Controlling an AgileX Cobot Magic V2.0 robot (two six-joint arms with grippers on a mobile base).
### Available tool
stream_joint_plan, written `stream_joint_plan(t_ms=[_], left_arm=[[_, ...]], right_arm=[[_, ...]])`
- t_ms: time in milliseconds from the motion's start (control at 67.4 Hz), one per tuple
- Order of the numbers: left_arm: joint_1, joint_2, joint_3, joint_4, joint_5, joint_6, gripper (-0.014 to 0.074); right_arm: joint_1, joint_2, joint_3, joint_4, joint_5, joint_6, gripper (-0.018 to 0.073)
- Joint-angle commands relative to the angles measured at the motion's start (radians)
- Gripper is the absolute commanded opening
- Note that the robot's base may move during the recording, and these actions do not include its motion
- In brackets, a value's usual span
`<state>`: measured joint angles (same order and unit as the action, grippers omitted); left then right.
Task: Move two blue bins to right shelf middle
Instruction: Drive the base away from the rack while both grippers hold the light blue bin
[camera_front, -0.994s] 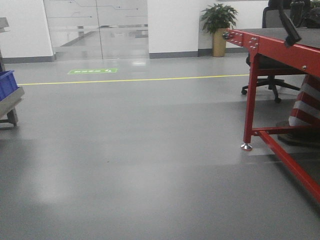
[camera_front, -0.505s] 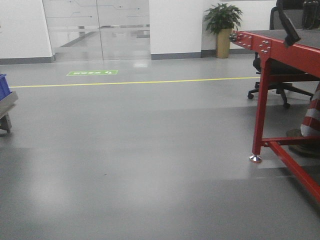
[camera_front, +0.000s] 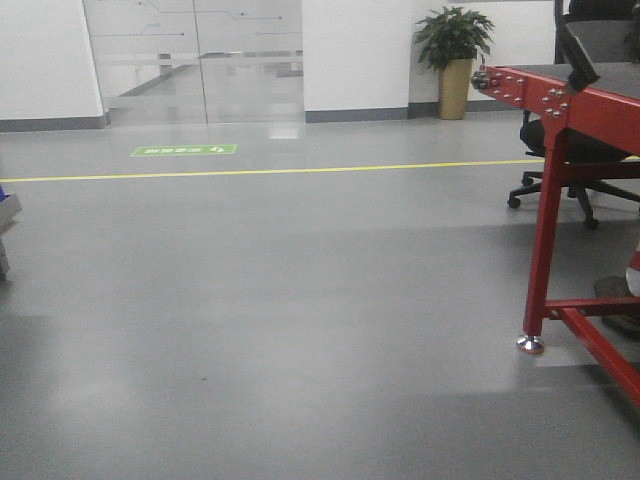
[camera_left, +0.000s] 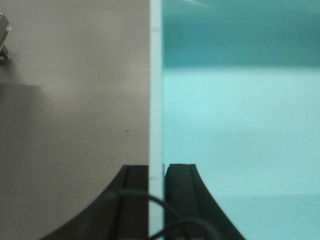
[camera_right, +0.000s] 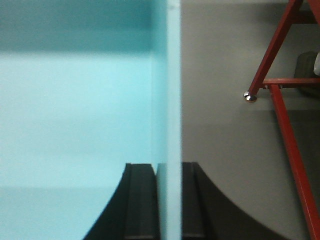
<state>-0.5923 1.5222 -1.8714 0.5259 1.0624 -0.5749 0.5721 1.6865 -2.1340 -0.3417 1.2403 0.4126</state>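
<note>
Front view has moved forward since a second ago: red counter (camera_front: 548, 200) and potted plant (camera_front: 453, 35) now sit further right in frame. The grey rack (camera_front: 6, 208) at the left edge is nearly out of view, with only a sliver of blue above it. The yellow floor line (camera_front: 270, 172) runs as before across the grey floor (camera_front: 300, 320).

Task item: blue bin (camera_left: 240, 125) reads pale turquoise in both wrist views, with a smooth interior and thin straight walls, carried between the arms over the floor.

Grip: left gripper (camera_left: 156, 172) pinched tight on one side wall. The right gripper (camera_right: 169, 170) is likewise clamped on the opposite wall, one finger inside and one outside.
</note>
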Motion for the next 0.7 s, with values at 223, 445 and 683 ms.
stream_joint_plan(t_ms=[223, 445, 683], left_arm=[[-0.002, -0.023, -0.017, 0.038, -0.064, -0.006, -0.0111], [-0.002, -0.023, -0.017, 0.038, -0.064, -0.006, -0.0111], [-0.002, -0.023, -0.017, 0.038, -0.064, -0.006, -0.0111]], right_arm=[[-0.001, -0.022, -0.018, -0.055, -0.075, -0.002, -0.0167], [-0.001, -0.022, -0.018, -0.055, -0.075, -0.002, -0.0167], [-0.001, -0.022, -0.018, -0.055, -0.075, -0.002, -0.0167]])
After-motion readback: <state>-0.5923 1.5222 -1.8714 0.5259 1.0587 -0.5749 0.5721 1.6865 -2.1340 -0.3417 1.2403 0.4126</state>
